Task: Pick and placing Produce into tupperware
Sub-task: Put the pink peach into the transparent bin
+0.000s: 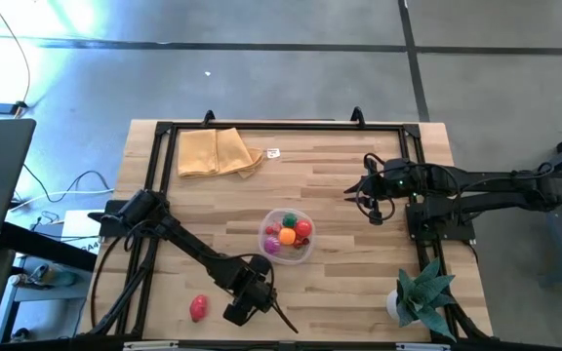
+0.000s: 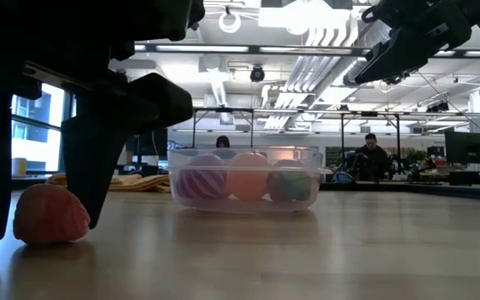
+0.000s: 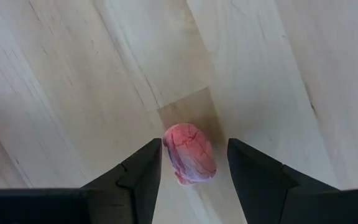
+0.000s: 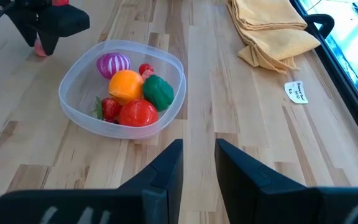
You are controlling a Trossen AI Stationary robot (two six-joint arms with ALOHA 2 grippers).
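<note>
Filled tupperware (image 1: 307, 218) mid-table, red produce (image 1: 199, 308) apart

Pink-red fruit (image 3: 189, 161) on pale wood worktop (image 1: 340, 185); clear tub (image 4: 79, 111) holds striped magenta, orange, green and red produce (image 4: 129, 93); tan cloth (image 1: 215, 152).

We see two pink-red toy fruits (image 3: 189, 153), wrinkled and egg-shaped, lying on the bare table (image 1: 359, 263) well apart from the tupperware (image 4: 79, 115). That clear round tub stands upright mid-table, holding a striped magenta piece, an orange, a green one, a tomato and a strawberry.
</note>
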